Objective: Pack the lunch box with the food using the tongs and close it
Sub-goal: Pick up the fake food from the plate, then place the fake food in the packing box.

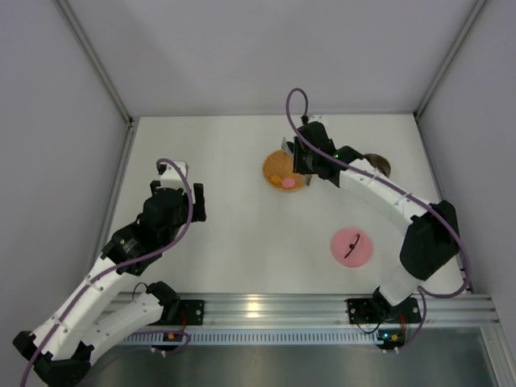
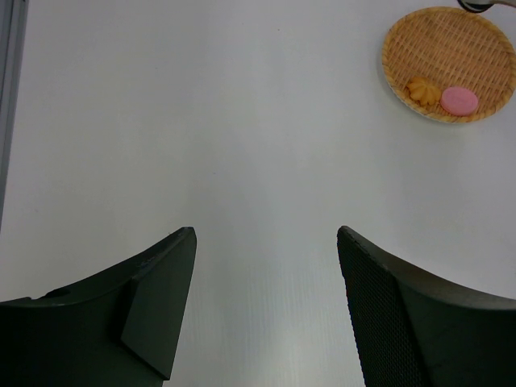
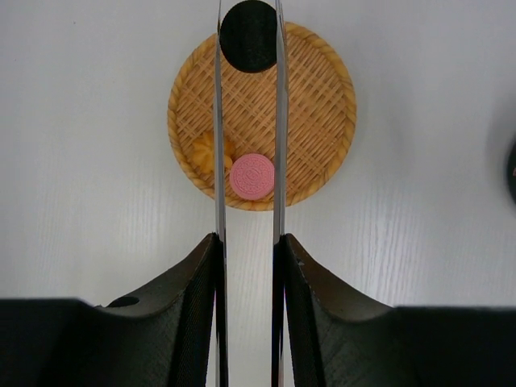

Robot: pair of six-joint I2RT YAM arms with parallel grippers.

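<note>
Tongs (image 3: 218, 161) clamped in right gripper (image 3: 248, 242), long axis straight ahead over woven mat (image 3: 314, 105), tips pinching dark piece (image 3: 249, 36) at mat's far rim. Lunch box (image 1: 377, 166) lies right of mat. Left gripper (image 2: 266, 242) wide open, well left of mat.

The table (image 1: 242, 234) is plain white and the enclosure walls (image 1: 242, 56) are pale grey. The round mat (image 3: 314, 105) is orange-brown, with a basket-weave pattern and a braided rim. The pink piece (image 3: 251, 176) carries fine concentric rings. The yellow-orange piece (image 3: 203, 151) is mottled and the dark piece (image 3: 248, 36) is uniform black. The tongs (image 3: 218, 121) are bright silver. The lid (image 1: 352, 246) is flat pink with a black mark at its centre. The lunch box (image 1: 379, 167) shows a dark brown interior. The left arm (image 1: 105, 282) and right arm (image 1: 379, 193) are white with black joints and purple cables (image 1: 191, 201). The left gripper (image 2: 266, 242) has matt black fingers (image 2: 403, 322), one with a fine dotted texture. The right gripper (image 3: 246, 242) is also black. The base rail (image 1: 266, 306) is silver.
</note>
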